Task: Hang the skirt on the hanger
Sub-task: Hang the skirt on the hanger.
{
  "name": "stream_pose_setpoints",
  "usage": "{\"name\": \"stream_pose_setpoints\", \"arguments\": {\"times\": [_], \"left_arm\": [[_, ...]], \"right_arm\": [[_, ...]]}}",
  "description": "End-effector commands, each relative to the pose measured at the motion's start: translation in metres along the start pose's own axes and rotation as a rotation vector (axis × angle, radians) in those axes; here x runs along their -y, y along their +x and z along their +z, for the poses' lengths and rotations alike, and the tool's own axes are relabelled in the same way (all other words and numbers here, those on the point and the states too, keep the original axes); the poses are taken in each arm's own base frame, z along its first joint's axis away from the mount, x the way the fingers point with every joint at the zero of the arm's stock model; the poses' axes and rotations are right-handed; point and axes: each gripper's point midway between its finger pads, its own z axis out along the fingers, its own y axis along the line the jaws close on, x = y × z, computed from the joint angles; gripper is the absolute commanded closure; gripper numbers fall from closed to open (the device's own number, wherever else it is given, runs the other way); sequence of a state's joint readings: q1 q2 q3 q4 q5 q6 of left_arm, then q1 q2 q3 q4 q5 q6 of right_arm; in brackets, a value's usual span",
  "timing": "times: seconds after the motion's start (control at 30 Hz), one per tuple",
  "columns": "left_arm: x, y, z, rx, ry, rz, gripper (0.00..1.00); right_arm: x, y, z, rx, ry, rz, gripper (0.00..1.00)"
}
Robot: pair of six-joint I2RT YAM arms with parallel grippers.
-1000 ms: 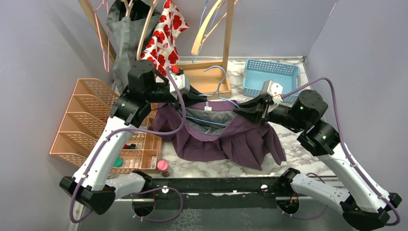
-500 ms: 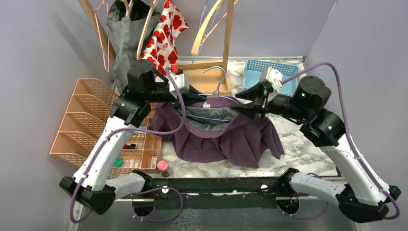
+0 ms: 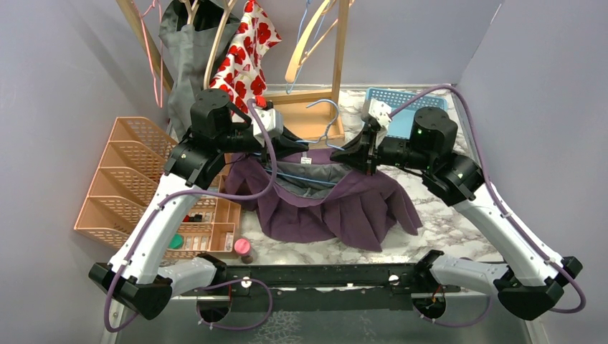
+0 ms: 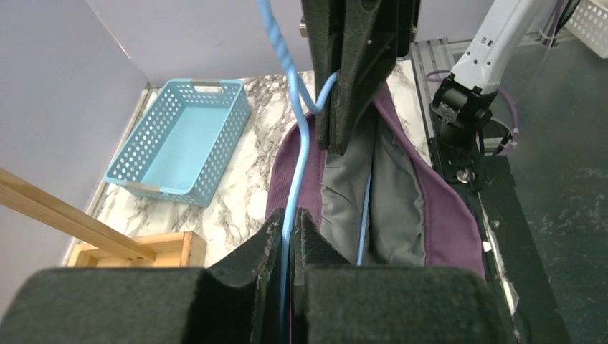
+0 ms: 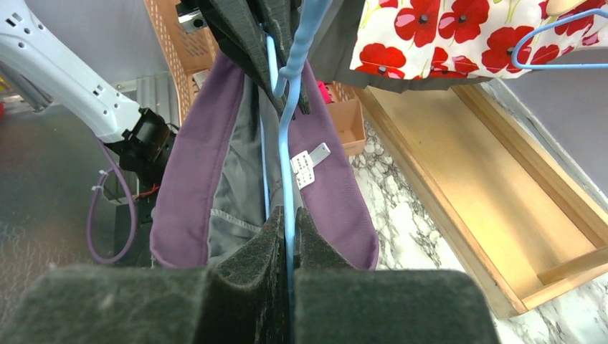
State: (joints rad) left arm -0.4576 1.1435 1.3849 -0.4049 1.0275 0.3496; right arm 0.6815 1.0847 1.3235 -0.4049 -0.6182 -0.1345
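A purple pleated skirt [image 3: 337,204] with a grey lining hangs on a light blue wire hanger [image 3: 324,115] held above the marble table. My left gripper [image 3: 295,143] is shut on the hanger's left shoulder [image 4: 290,208]. My right gripper [image 3: 345,152] is shut on its right shoulder [image 5: 288,193]. The skirt's waistband [image 5: 330,193] drapes over the hanger wire between the two grippers, with a white tag [image 5: 305,166] showing. The hem hangs down toward the table's near edge.
A wooden clothes rack [image 3: 315,115] stands at the back with a grey garment [image 3: 183,50], a red-flower fabric [image 3: 247,54] and spare hangers. A blue basket [image 3: 401,104] is at the back right. An orange organiser [image 3: 136,186] is on the left. A pink cap [image 3: 242,246] lies near the front.
My right arm has swung to the left, bringing its end of the hanger closer to the left gripper. The skirt has bunched slightly. The left arm has barely moved.
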Motion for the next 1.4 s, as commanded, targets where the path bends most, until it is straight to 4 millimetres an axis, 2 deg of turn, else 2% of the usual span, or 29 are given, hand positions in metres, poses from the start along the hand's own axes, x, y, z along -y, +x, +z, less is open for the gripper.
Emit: {"name": "stream_pose_setpoints", "arguments": {"times": [0.0,0.07,0.1,0.27,0.37,0.6,0.77,0.9,1.0,1.07,1.37], "left_arm": [[-0.020,-0.032,-0.008,0.051,-0.114,0.072,0.84],[-0.028,-0.034,-0.010,0.049,-0.172,0.063,0.66],[-0.033,-0.035,-0.012,0.051,-0.206,0.056,0.61],[-0.058,-0.052,-0.027,0.096,-0.405,0.033,0.41],[-0.073,-0.060,-0.044,0.131,-0.558,-0.012,0.35],[-0.097,-0.060,-0.105,0.193,-0.967,-0.183,0.33],[-0.096,-0.057,-0.117,0.203,-1.042,-0.281,0.33],[-0.095,-0.033,-0.126,0.142,-1.110,-0.365,0.33],[-0.088,-0.014,-0.124,0.076,-1.108,-0.433,0.33],[-0.083,-0.006,-0.116,0.044,-1.065,-0.478,0.33],[-0.067,0.003,-0.083,-0.005,-0.877,-0.572,0.33]], "right_arm": [[-0.008,-0.021,-0.008,0.102,-0.004,-0.057,0.99],[-0.008,-0.025,-0.013,0.122,0.015,-0.075,0.99],[-0.008,-0.026,-0.015,0.129,0.024,-0.081,0.99],[-0.008,-0.030,-0.023,0.160,0.059,-0.102,0.99],[-0.006,-0.029,-0.027,0.164,0.083,-0.099,0.99],[-0.003,-0.033,-0.036,0.178,0.131,-0.101,0.99],[-0.003,-0.032,-0.037,0.174,0.136,-0.102,0.99],[-0.002,-0.029,-0.036,0.167,0.139,-0.095,0.99],[-0.001,-0.029,-0.035,0.167,0.141,-0.092,0.99],[-0.001,-0.030,-0.035,0.169,0.141,-0.094,0.99],[0.001,-0.032,-0.034,0.167,0.144,-0.095,0.99]]}}
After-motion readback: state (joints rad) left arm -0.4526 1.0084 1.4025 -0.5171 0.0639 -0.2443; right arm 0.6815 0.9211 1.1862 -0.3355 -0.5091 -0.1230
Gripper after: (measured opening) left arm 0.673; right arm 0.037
